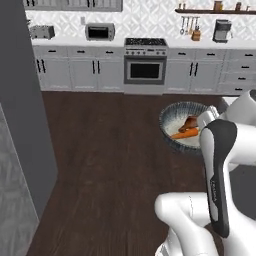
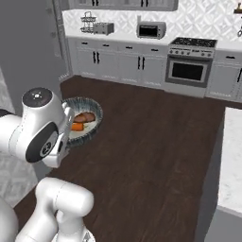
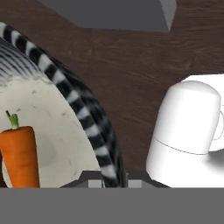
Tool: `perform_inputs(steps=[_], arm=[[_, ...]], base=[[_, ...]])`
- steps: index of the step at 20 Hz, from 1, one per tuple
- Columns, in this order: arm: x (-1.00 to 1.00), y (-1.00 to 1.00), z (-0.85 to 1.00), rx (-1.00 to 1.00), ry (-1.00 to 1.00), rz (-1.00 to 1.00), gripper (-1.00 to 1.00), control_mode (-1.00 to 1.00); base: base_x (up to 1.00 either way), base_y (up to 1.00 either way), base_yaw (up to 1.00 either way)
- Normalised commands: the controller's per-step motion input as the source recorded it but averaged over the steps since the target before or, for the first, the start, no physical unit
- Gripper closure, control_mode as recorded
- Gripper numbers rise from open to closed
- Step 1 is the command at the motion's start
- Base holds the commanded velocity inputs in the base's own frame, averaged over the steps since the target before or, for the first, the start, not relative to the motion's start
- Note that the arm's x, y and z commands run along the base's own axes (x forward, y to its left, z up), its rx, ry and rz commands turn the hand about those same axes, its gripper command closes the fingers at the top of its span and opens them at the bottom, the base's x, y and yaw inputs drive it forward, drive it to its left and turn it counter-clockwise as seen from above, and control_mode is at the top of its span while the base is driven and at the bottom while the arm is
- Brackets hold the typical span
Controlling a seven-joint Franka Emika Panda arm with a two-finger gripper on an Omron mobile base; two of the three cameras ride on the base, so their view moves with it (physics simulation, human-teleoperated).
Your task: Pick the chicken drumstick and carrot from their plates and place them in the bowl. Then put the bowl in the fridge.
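Observation:
The wide bowl [image 1: 169, 114] with its dark mottled rim hangs in the air above the wood floor. In its pale inside lie the orange carrot [image 1: 184, 133] and the brown chicken drumstick [image 1: 189, 122]. In the hand view my gripper [image 3: 115, 183] is shut on the striped rim of the bowl [image 3: 94, 118], with the carrot [image 3: 19, 155] just to the left. From the right base the bowl [image 2: 96, 106], carrot [image 2: 77, 126] and drumstick [image 2: 84, 117] peek out behind my arm. The tall grey fridge [image 1: 22, 100] stands to the left. The two plates are out of view.
Dark wood floor [image 1: 110, 150] lies open between me and the far cabinets with the oven [image 1: 145, 67]. A pale counter edge [image 2: 231, 156] runs along the right. A grey block [image 3: 118, 13] shows at the top of the hand view.

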Motion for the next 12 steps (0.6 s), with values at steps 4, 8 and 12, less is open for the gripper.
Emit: perform_inputs(steps=[4, 8, 12], arm=[[0.0, 0.0, 0.0, 0.0, 0.0, 0.0, 1.0, 1.0], [0.0, 0.0, 0.0, 0.0, 0.0, 0.0, 1.0, 1.0], [0.0, 0.0, 0.0, 0.0, 0.0, 0.0, 1.0, 1.0]], base=[[1.0, 0.91, -0.3], [1.0, 0.44, -0.24], [1.0, 0.02, -0.09]])
